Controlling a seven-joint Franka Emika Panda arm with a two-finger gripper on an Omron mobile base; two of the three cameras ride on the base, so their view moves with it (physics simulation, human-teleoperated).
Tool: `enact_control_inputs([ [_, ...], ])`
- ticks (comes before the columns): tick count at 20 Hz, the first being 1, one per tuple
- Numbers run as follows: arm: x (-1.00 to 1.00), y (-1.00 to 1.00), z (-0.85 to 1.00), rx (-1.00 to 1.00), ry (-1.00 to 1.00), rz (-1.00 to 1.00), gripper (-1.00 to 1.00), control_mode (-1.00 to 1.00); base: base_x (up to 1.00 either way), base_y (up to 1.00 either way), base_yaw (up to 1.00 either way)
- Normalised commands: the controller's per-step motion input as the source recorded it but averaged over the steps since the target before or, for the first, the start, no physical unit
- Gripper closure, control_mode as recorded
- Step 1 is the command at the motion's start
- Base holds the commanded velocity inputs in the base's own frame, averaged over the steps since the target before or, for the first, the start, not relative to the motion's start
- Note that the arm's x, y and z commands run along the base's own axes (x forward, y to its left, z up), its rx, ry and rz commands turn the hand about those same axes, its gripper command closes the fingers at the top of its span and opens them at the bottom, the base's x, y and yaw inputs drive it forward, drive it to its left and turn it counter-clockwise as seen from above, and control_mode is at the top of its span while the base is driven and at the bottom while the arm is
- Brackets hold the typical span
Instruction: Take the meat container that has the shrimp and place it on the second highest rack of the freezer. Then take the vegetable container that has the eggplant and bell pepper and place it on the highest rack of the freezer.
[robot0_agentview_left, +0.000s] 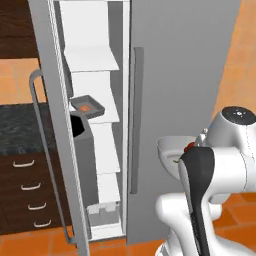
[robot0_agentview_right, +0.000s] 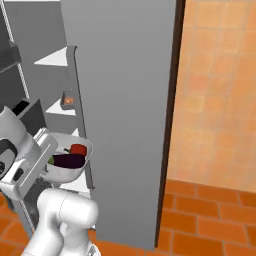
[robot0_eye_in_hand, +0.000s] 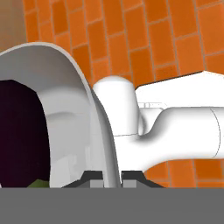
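The vegetable container (robot0_agentview_right: 67, 162), a white bowl holding a red bell pepper (robot0_agentview_right: 78, 149) and a dark purple eggplant (robot0_agentview_right: 68, 160), is held in the air in front of the open freezer (robot0_agentview_left: 95, 125), at about the height of its lower shelves. The gripper (robot0_eye_in_hand: 112, 176) has its jaws clamped on the bowl's rim, one finger on each side of the thin wall, as the hand view shows close up. The arm is folded, its white wrist beside the bowl and its elbow raised.

The meat container (robot0_agentview_left: 87, 106), a small dish with an orange shrimp (robot0_agentview_left: 85, 107) inside, sits on a white shelf inside the freezer, below the top shelf (robot0_agentview_left: 92, 59); it seems to be the second one down.

From the left, the bowl is mostly hidden behind the arm, while the freezer shelves are plain. From the right, the bowl's contents are clear. The hand view shows the orange tiled floor (robot0_eye_in_hand: 144, 39) beyond the bowl.
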Motion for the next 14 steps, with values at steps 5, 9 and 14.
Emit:
enact_control_inputs([
  [5, 0.00, 0.00, 0.00, 0.00, 0.00, 0.00, 1.00, 1.00, 0.22, 0.52, 0.27],
  [9, 0.00, 0.00, 0.00, 0.00, 0.00, 0.00, 1.00, 1.00, 0.59, 0.02, 0.16],
  [14, 0.00, 0.00, 0.00, 0.00, 0.00, 0.00, 1.00, 1.00, 0.61, 0.00, 0.17],
])
